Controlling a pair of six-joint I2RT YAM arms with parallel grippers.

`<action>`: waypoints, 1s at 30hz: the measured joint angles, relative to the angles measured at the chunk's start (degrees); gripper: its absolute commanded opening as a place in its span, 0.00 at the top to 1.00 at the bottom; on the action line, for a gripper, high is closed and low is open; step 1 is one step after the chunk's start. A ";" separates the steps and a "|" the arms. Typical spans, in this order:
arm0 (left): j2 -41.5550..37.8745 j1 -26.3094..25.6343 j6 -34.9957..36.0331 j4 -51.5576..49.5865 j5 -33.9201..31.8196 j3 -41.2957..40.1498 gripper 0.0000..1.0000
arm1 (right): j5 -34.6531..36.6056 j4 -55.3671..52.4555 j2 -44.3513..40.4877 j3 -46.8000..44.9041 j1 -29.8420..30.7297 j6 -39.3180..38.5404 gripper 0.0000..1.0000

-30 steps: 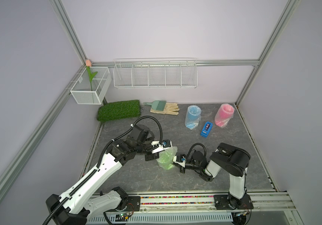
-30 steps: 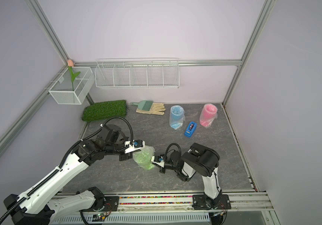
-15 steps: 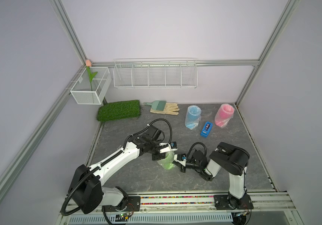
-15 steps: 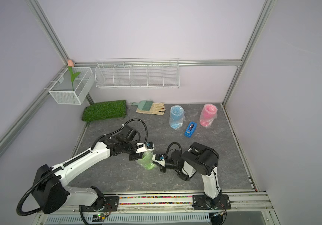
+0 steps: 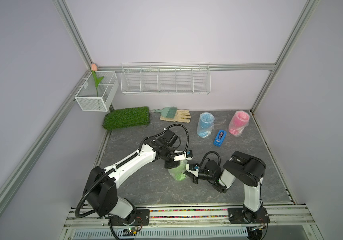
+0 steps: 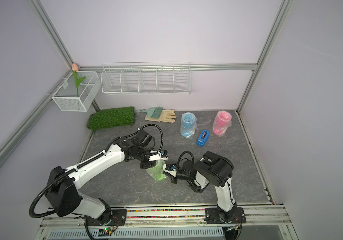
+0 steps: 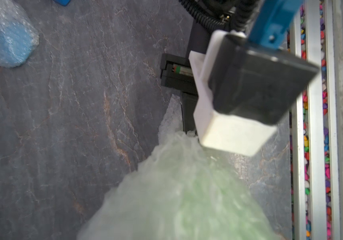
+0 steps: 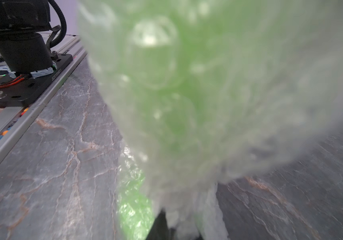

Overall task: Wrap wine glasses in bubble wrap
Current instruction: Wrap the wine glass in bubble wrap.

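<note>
The green glass [image 5: 178,174], swathed in wrap [image 8: 187,124], sits in the middle of the table [image 5: 145,187], between my grippers. My right gripper [image 5: 187,173] is pinched together on the wrap's edge. My left gripper [image 5: 173,166] hangs over the bundle; I cannot tell how its jaws stand. The blue glass [image 5: 205,124] and pink glass [image 5: 239,123] stand wrapped at the back.

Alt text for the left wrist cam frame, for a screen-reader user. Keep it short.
Close-up of the lime green goblet bundled in bubble wrap, blurred and near the lens, with the right gripper shut on the wrap's edge, partly hidden by its wrist camera. Beyond, a wrapped sky blue goblet sits on the grey stone-look table, edged by a rail with coloured beads.
</note>
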 measured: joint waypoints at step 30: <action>1.53 -0.04 -6.36 5.51 6.69 -1.42 1.00 | -0.35 0.13 0.92 0.00 -0.37 0.55 0.93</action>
